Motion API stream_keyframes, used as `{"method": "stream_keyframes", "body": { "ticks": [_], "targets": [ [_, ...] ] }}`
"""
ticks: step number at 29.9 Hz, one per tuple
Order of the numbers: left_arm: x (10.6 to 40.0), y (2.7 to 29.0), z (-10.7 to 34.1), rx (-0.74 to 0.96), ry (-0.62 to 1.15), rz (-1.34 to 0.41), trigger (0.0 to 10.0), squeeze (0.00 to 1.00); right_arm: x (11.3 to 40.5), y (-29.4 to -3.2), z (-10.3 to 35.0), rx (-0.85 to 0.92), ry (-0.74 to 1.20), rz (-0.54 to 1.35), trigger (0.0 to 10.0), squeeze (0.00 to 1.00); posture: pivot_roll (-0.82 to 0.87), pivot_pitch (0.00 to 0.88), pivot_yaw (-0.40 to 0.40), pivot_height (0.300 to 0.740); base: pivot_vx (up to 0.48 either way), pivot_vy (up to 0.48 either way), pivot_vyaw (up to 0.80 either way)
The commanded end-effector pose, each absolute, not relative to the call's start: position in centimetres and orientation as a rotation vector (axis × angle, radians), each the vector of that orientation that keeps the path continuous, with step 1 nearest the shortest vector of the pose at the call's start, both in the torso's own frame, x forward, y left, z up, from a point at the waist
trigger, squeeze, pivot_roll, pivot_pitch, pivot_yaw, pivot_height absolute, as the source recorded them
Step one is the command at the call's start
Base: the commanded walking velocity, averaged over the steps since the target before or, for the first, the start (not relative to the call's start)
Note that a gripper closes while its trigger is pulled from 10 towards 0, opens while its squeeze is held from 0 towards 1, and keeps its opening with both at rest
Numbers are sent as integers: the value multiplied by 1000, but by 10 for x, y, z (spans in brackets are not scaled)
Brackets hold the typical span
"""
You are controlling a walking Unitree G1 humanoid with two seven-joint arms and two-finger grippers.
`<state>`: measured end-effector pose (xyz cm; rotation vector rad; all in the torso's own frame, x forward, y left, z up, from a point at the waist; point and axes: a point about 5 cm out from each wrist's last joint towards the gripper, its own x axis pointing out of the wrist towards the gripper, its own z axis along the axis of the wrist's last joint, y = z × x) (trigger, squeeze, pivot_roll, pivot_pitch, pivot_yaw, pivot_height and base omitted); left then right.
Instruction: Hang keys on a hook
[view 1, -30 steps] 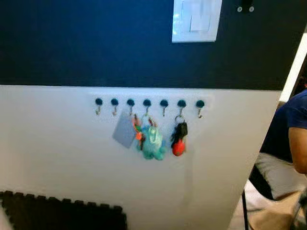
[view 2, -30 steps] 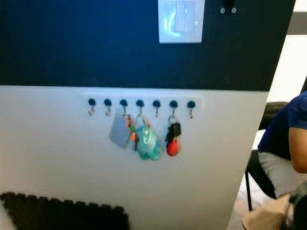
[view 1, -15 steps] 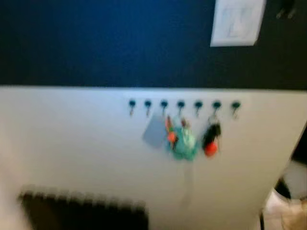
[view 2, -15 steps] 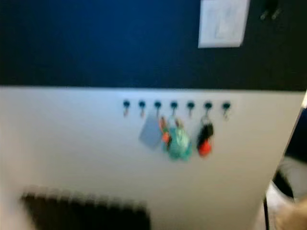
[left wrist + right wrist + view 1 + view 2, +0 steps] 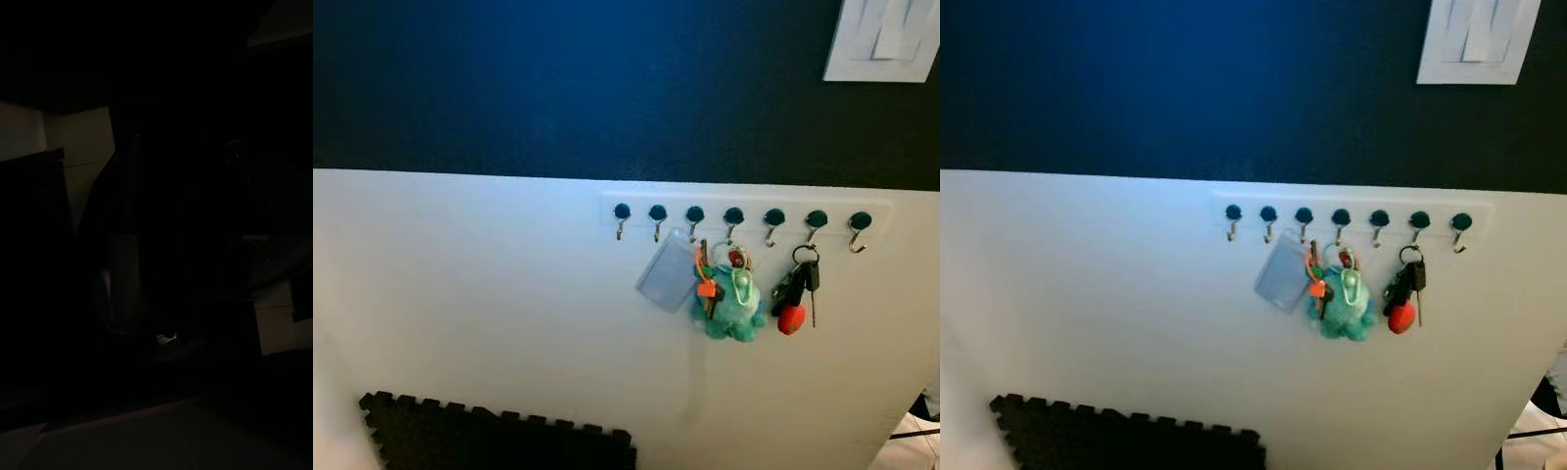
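Note:
A white rail (image 5: 744, 208) with several dark-knobbed hooks runs along the white lower half of the wall. A grey card (image 5: 668, 283) and a bunch of keys with a teal plush toy (image 5: 729, 308) hang near its middle. A black key with a red fob (image 5: 793, 296) hangs from the second hook from the right. The two leftmost hooks (image 5: 622, 219) and the rightmost hook (image 5: 859, 230) are bare. Both wrist views are almost black, and both arms are moving in the shade.
A white light switch plate (image 5: 886, 39) sits on the dark blue upper wall at the top right. A black foam mat (image 5: 489, 436) leans against the wall base at lower left. The wall ends at the right edge, where a bit of floor (image 5: 1538, 431) shows.
The whole picture has shifted: the hook rail now sits further right and looks sharper and closer. The seated person at the right edge is out of frame. The hanging things have not moved.

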<state>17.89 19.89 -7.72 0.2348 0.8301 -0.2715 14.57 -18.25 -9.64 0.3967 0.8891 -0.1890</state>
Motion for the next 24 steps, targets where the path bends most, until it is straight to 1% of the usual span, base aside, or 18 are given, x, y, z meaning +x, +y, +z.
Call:
{"method": "stream_keyframes", "body": {
  "ticks": [1, 13, 21, 24],
  "targets": [
    [176, 199, -78, 233, 832, -272, 10000, 0, 144, -187, -96, 388, 888, -202, 10000, 0, 69, 0, 39, 740, 0, 0, 0],
    [178, 199, -77, 247, 824, -292, 10000, 0, 144, -188, -96, 386, 887, -197, 10000, 0, 64, 0, 38, 740, 0, 0, 0],
    [179, 202, -77, 225, 831, -253, 10000, 0, 144, -188, -96, 389, 880, -197, 10000, 0, 62, 0, 36, 740, 0, 0, 0],
    [179, 203, -77, 192, 833, -211, 10000, 0, 145, -191, -95, 388, 869, -206, 10000, 0, 57, 0, 37, 740, 0, 0, 0]
  ]
}}
